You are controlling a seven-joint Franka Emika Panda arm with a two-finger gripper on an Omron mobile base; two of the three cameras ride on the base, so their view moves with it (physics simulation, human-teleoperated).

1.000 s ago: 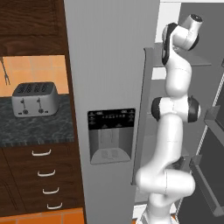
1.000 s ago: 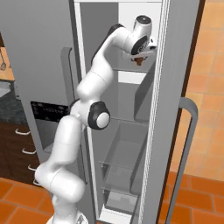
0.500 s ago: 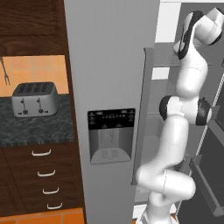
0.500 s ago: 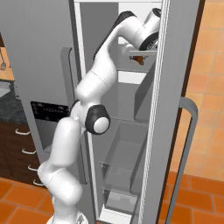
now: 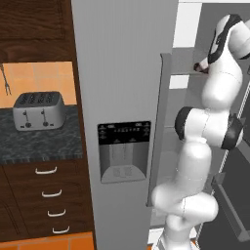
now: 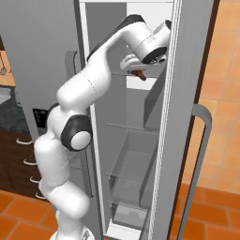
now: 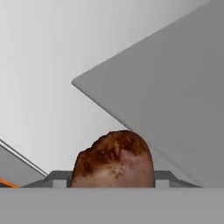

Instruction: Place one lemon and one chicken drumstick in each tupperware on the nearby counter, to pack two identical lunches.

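Hand (image 6: 138,72) clenched on drumstick (image 7: 113,159), high inside open fridge (image 6: 136,154); toaster (image 5: 39,110) on bench (image 5: 44,141).

Brown chicken drumstick (image 7: 113,159) sits bottom middle of frame, big and close. Small grey bits poke out on both sides of it. Flat grey panel (image 7: 175,100) fills right side. Pale white wall (image 7: 48,57) upper left. Thin orange strip at lower left edge.
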